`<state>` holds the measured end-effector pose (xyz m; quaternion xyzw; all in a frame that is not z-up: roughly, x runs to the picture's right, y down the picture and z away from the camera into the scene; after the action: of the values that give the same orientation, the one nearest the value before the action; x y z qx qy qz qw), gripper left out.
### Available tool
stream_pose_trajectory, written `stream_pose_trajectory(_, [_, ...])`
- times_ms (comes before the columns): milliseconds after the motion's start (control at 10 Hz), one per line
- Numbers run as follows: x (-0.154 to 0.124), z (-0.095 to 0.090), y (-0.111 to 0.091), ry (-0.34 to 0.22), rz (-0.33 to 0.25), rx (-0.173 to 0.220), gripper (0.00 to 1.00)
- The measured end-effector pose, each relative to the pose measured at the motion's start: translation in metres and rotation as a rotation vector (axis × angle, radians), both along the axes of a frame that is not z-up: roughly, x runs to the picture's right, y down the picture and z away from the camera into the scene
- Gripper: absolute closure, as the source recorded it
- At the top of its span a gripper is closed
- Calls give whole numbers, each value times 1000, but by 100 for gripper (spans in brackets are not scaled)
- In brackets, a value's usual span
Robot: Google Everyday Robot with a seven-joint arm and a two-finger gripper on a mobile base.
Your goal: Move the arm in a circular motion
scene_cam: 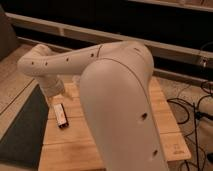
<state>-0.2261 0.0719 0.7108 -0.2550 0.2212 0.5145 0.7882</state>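
The arm (117,95) is large, glossy and off-white, with small dark screw holes. Its thick near segment fills the middle and lower right of the camera view. A tubular segment reaches left to a rounded joint (34,62) and bends down. The gripper (56,96) hangs at the arm's end over the left part of the wooden table (165,125), well above a small pale rectangular object (61,116) with a dark edge.
A dark mat (22,125) lies along the table's left side. Black cables (192,112) trail on the floor at the right. A dark wall with a pale ledge (100,37) runs behind the table.
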Motion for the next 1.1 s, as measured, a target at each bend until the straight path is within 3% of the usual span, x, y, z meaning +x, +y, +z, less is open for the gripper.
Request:
stream_pose_trajectory(700, [23,-52,91,-38,-38,-54,35])
stream_pose_trajectory(900, [47,-62,115,-11,-3,-85,35])
stream_pose_trajectory(1100, [80,-69,135,30,73,-134,35])
